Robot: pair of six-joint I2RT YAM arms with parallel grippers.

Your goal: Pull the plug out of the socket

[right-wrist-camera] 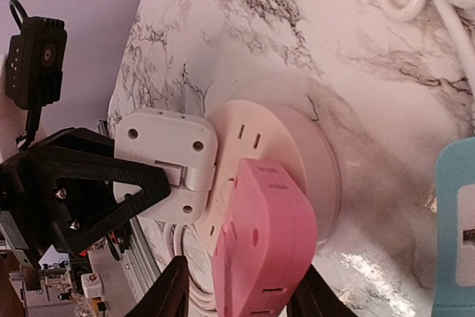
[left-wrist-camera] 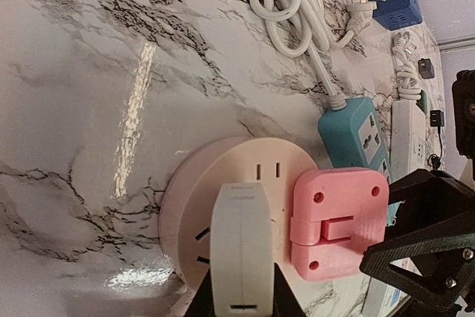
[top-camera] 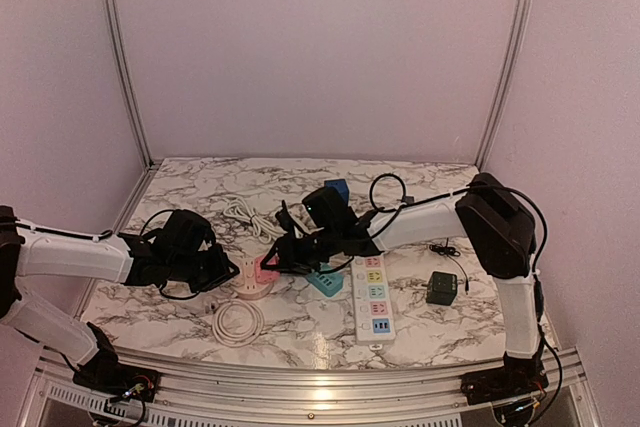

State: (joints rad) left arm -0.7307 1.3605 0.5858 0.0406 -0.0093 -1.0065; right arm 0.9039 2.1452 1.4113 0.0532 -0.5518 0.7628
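Observation:
A round cream socket [left-wrist-camera: 223, 191] lies on the marble table with two plugs in it. My left gripper [left-wrist-camera: 241, 287] is shut on the white plug [left-wrist-camera: 241, 243], its fingers tight against both sides. The pink plug [right-wrist-camera: 267, 235] sits beside the white one on the socket [right-wrist-camera: 289, 146]. My right gripper [right-wrist-camera: 239, 291] straddles the pink plug with its jaws open: one finger is at the plug's right side and a gap shows on the left. From above, both grippers meet over the socket [top-camera: 252, 285], left gripper [top-camera: 225, 272] facing right gripper [top-camera: 285, 257].
A teal power strip [top-camera: 325, 280] and a white power strip [top-camera: 372, 297] lie just right of the socket. A coiled white cable [top-camera: 238, 324] lies in front, another white cable [top-camera: 245, 215] behind. A blue cube socket [top-camera: 337, 190] and a dark adapter [top-camera: 441, 288] stand further off.

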